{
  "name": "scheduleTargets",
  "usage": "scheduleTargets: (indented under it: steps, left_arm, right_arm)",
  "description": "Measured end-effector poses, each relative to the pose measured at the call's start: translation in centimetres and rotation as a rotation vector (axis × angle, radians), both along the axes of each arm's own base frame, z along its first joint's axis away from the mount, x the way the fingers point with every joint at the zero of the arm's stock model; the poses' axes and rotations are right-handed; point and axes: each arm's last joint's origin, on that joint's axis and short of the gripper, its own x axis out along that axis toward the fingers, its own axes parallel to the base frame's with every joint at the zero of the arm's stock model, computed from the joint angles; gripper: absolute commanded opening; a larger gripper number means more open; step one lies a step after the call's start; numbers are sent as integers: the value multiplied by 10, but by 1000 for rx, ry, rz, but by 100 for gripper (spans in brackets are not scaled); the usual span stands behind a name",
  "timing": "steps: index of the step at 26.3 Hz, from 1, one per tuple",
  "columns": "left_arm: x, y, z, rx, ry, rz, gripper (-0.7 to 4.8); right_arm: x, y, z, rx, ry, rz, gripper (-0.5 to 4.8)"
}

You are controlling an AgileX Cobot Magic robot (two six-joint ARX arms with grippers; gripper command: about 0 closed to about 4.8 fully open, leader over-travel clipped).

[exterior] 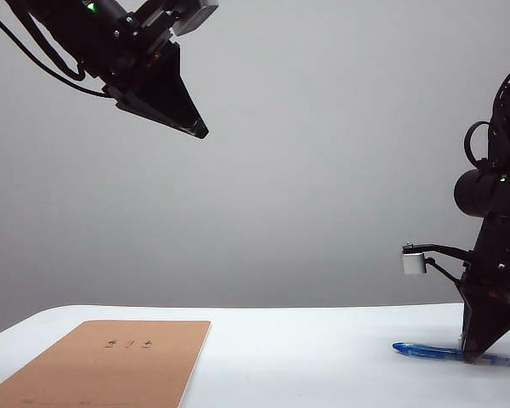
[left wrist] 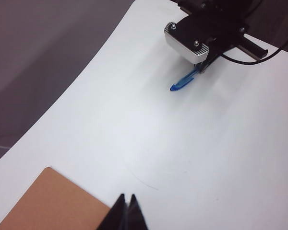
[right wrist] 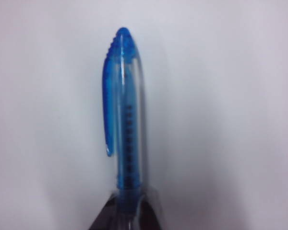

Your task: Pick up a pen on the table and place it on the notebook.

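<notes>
Right gripper (right wrist: 127, 211) clamped on the pen (right wrist: 122, 105) — left gripper (left wrist: 126, 213) (raised) pinched together.

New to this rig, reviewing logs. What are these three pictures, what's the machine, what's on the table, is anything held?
It is a two-armed robot; each arm ends in a two-finger end effector and carries a wrist camera.

The exterior view is from a fixed camera looking across the white table. The left end effector hangs high in the air, shut and empty. The right end effector is down at the table, on the right.

The left wrist view looks down past the left arm's fingertips at a corner of the brown notebook and, farther off, the right arm. The right wrist view is a close-up along the pen.

On the table lie the notebook and a blue pen. The right end effector's fingers are closed around the pen, which still lies on the table.
</notes>
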Motion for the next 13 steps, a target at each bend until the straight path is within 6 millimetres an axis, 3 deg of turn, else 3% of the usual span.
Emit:
scheduleTargets:
  steps: [7,9,13]
  left_arm:
    - [0,0,0,6,0,6,-5]
    - [1,1,-1,35,-16,40,-5]
    - [3,3,-1,95,-45,118,-5]
  right_arm:
    - [2,1,5,-7,32,-28,-1]
    - [7,4,22,-26,86,-53,-1]
    - [21,12,79,27,6,-100,-1]
